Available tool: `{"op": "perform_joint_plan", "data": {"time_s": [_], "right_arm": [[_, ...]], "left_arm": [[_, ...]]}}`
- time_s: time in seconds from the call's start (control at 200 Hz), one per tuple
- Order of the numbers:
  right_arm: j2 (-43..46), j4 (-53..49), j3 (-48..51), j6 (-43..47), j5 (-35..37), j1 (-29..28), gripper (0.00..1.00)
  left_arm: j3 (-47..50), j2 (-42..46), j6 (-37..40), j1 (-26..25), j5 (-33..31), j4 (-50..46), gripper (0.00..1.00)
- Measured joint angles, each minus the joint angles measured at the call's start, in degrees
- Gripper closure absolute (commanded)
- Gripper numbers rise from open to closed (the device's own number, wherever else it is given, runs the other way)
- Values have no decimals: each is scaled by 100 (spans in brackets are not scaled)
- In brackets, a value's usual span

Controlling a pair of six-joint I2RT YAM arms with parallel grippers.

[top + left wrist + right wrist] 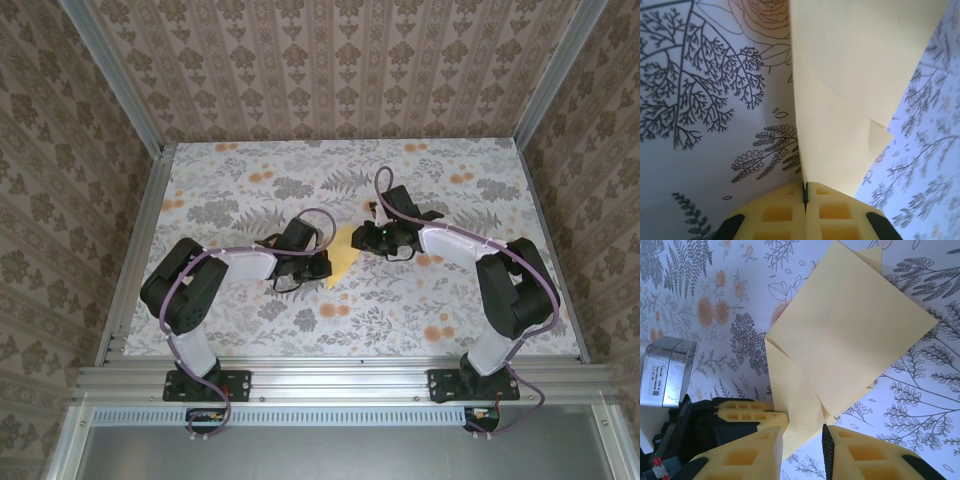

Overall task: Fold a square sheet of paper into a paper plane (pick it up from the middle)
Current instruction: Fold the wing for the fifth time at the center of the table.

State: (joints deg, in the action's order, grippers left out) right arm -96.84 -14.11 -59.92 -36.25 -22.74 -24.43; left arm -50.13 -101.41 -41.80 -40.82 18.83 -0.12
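Note:
The square sheet of paper is pale yellow and folded into overlapping flaps. It stands up off the flowered table between the two arms. My left gripper is shut on its lower edge; in the left wrist view the jaws meet on the paper, which rises away from them. My right gripper is open. In the right wrist view its jaws stand apart with a corner of the sheet between them, and the left gripper's yellow fingers pinch the sheet just to the left.
The flowered tablecloth covers the whole table. Aluminium rails frame it, and patterned walls stand on three sides. The left arm's silver wrist block sits close beside my right fingers.

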Motion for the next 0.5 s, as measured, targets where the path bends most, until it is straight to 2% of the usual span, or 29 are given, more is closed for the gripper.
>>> {"op": "perform_joint_plan", "data": {"time_s": [0.245,0.5], "right_arm": [[-299,-17,-37,-201,-131,-323,88],[-929,31,-216,-417,-343,-542,90]], "left_arm": [[-96,57,1158,0,-114,-376,99],[-107,66,1582,-2,-160,-417,99]]}}
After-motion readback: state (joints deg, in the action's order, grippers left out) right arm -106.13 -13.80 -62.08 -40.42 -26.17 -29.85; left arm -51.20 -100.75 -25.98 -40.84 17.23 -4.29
